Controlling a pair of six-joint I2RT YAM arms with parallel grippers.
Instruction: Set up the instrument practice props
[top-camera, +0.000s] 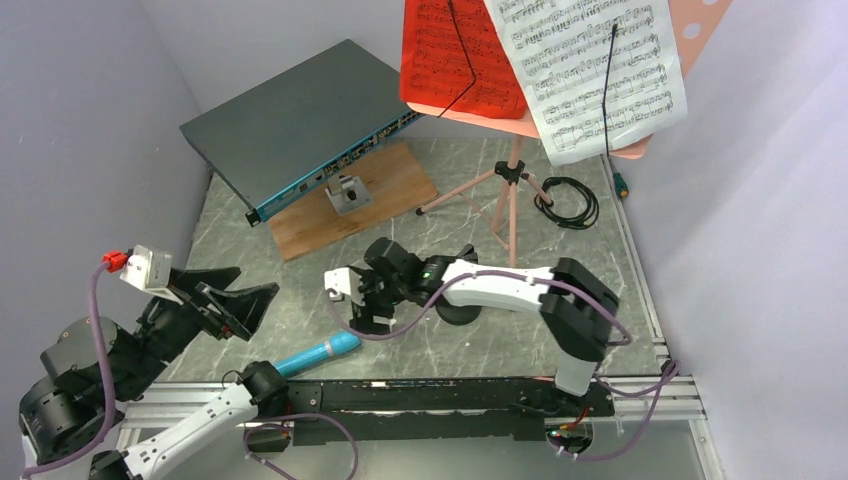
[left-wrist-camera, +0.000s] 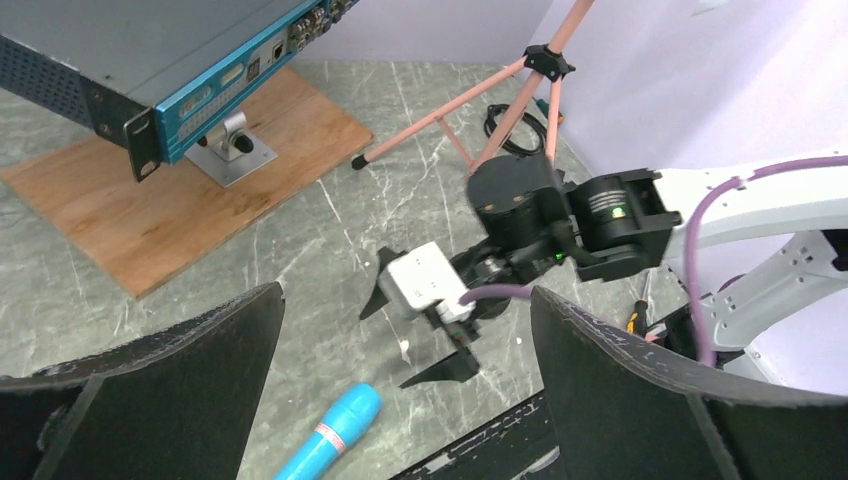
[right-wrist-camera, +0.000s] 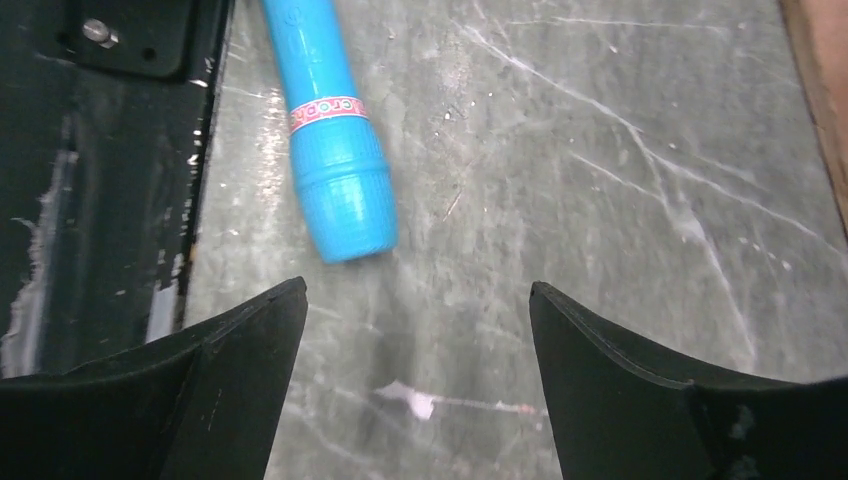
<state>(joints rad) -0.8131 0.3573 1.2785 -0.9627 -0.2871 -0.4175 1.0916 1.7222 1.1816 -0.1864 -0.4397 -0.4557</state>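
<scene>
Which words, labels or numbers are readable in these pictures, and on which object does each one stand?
"crop..." (partial and uncertain, the rest wraps out of view): on the pink band of the blue microphone.
No readable words: the red page and the white page show only music notes at this size.
Too small to read: the markings on the front of the network switch.

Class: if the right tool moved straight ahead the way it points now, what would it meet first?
Probably the bare marble table; the open right tool tilts downward. The blue microphone lies just beside that line, though depth is unclear.
</scene>
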